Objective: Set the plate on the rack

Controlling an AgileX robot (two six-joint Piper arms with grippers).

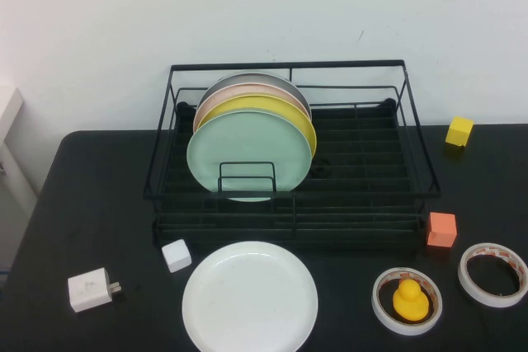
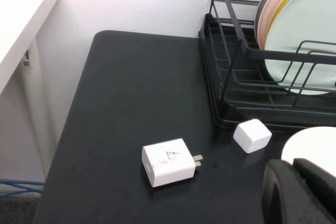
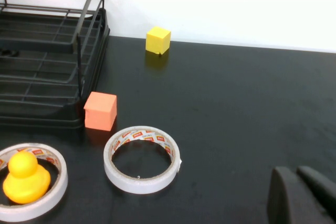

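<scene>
The plain white round plate (image 1: 250, 296) lies flat on the black worktop (image 1: 99, 204) before the black wire rack (image 1: 363, 162). Left gripper (image 2: 299, 192) and right gripper (image 3: 304, 195) hover high, jaws together; we should grasp its rim.

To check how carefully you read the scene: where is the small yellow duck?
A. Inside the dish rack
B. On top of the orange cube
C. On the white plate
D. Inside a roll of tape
D: the yellow duck sits within the ring of a tape roll on the table, in front of the rack and right of the plate. The left gripper and right gripper show only at the corners of their wrist views.
</scene>
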